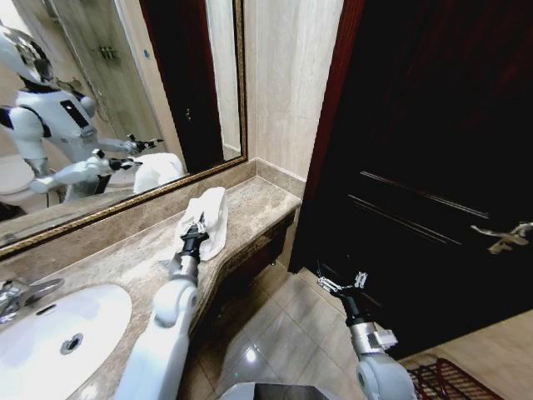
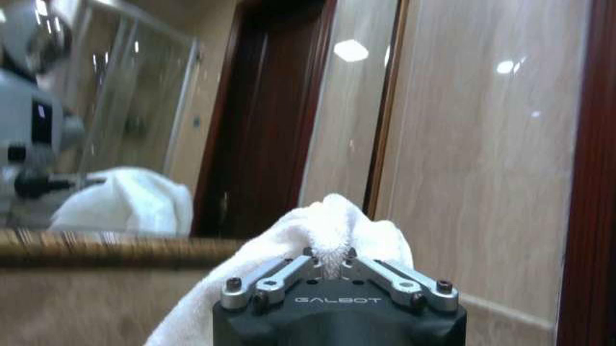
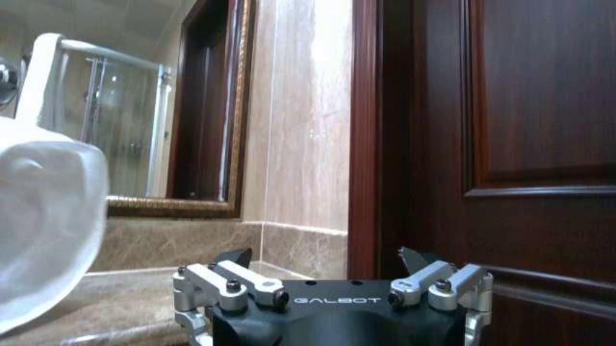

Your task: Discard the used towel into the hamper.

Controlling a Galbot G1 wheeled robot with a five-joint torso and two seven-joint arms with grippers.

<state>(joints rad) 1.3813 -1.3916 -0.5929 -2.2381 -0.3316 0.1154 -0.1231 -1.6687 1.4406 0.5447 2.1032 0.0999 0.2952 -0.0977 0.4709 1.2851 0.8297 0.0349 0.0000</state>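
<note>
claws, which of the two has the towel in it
The left claw, over the counter, is shut on the white towel. The right claw hangs open and empty by the dark door.

White, glossy arm shells, grey metal wrist collars, black forearm ends. Left gripper: black body, silver linkage bars with dark screws, "GALBOT" in pale letters across the housing. Right gripper: same black housing and lettering, silver brackets, black-tipped fingers. Mirrored: white torso, black panel, chrome head.
</note>
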